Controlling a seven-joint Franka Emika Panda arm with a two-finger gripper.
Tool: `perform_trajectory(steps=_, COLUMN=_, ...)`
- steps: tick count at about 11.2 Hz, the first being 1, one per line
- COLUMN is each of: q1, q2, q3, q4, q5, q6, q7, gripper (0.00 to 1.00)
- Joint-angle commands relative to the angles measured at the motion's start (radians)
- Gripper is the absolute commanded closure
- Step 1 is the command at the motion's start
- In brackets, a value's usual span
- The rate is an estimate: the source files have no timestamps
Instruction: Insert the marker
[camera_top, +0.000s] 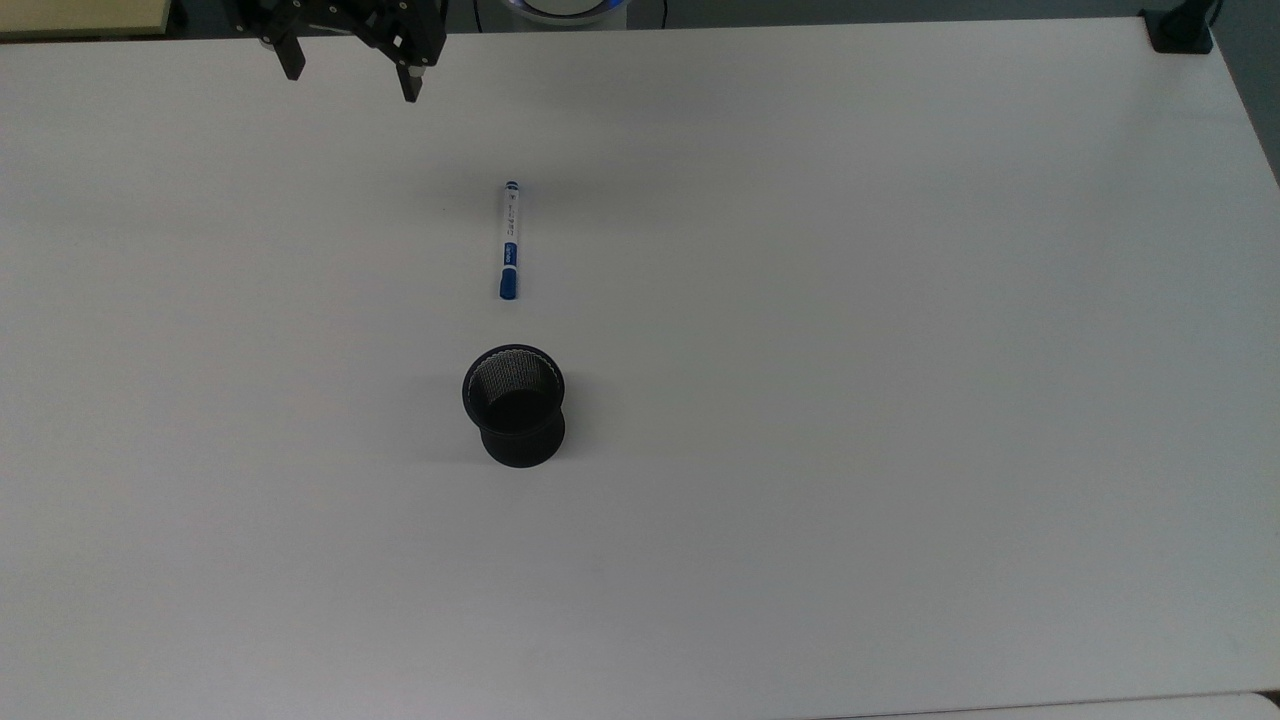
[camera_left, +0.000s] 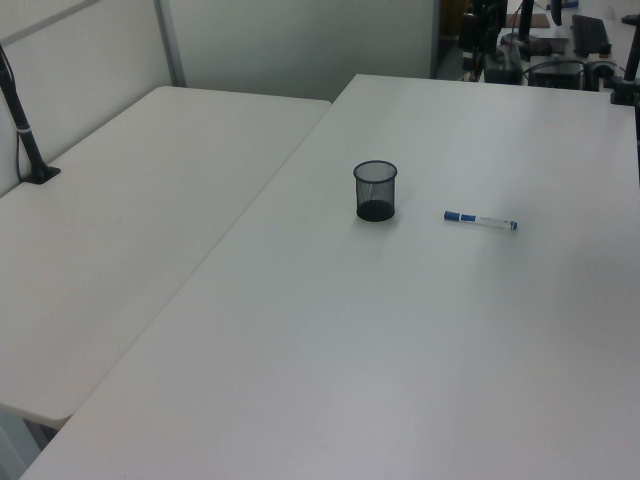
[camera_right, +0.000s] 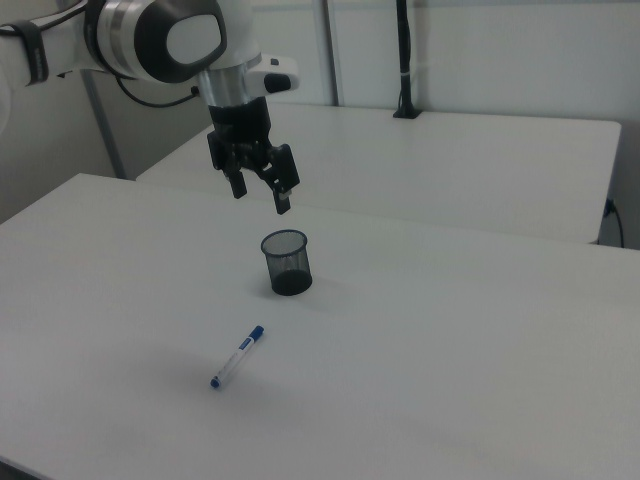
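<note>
Top view: one marker (camera_top: 510, 240), slim, white-barrelled, blue cap toward the cup, lies flat on the smooth white table (camera_top: 900, 400). One round black mesh cup (camera_top: 514, 403) stands upright near it, apart. One gripper (camera_top: 348, 83) hangs at the far edge, its jaws apart and holding nothing, with bare tabletop all around.

Left view: the marker (camera_left: 481, 221) lies to the left view's right of the cup (camera_left: 375, 190), not touching.

Right view: the gripper (camera_right: 260, 197) hovers above the table beyond the cup (camera_right: 286, 262); the marker (camera_right: 237, 356) lies nearer the camera.
</note>
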Motion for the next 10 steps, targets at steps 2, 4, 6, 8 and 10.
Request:
perform_trajectory(steps=2, q1=0.005, q2=0.021, q3=-0.004, q4=0.016, q5=0.02, q6=0.006, q7=-0.086, gripper=0.0)
perform_trajectory(steps=4, q1=0.013, q2=0.021, q3=-0.004, q4=0.012, q5=0.022, q6=0.003, q7=-0.087, gripper=0.0)
perform_trajectory(steps=6, q1=0.03, q2=0.02, q3=-0.004, q4=-0.016, q5=0.022, q6=0.006, q7=-0.09, gripper=0.0)
perform_trajectory(steps=8, q1=0.063, q2=0.024, q3=-0.004, q4=-0.046, q5=0.025, q6=0.009, q7=-0.106, gripper=0.0)
perform_trajectory(steps=10, q1=0.077, q2=0.026, q3=-0.004, q4=-0.074, q5=0.028, q6=0.009, q7=-0.166, gripper=0.0)
